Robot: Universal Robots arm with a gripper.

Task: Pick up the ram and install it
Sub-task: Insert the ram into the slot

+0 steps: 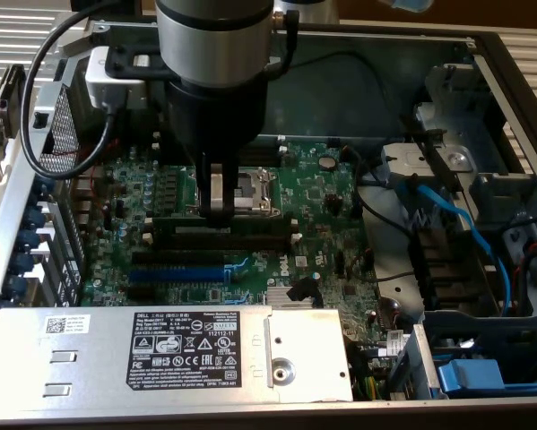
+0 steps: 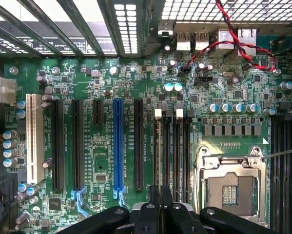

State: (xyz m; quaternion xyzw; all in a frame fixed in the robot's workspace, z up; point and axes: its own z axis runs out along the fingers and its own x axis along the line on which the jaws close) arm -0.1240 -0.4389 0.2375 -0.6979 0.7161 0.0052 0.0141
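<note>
Over the motherboard [image 1: 326, 210], just beside the processor socket [image 1: 253, 188], the gripper [image 1: 219, 213] pinches its fingers on the middle of the ram [image 1: 261, 220] (a thin dark-green stick, held on edge). The ram runs along the black memory slots [image 1: 216, 241], close above them; whether it touches one, I cannot tell.

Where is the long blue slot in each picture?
Exterior view: the blue slot lies on the green board, toward the exterior view's left, next to the labelled metal box.
Wrist view: the blue slot sits among long black slots, between the white slot and the memory slots.
Shared landmark: the silver processor socket.
</note>
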